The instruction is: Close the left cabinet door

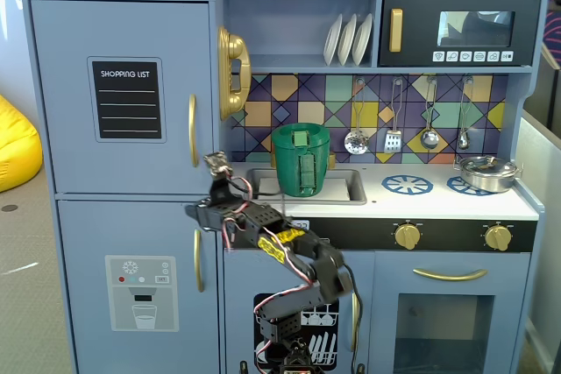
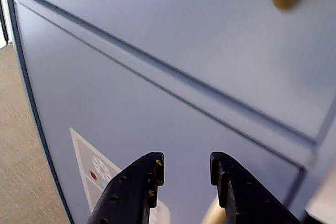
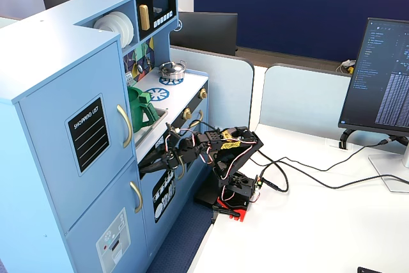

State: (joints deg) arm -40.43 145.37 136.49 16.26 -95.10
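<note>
One relation is deciding my next push: the door [image 1: 123,98] is filling the upper left of a fixed view, its gold handle [image 1: 193,130] running vertically, just above my gripper [image 1: 195,213], whose fingers are standing slightly apart, holding nothing.

- The arm [image 3: 220,151] is reaching out low and level, elbow bent above its base.
- The gripper [image 2: 185,169] is pointing forward, fingers [image 2: 142,184] parted, holding nothing.
</note>
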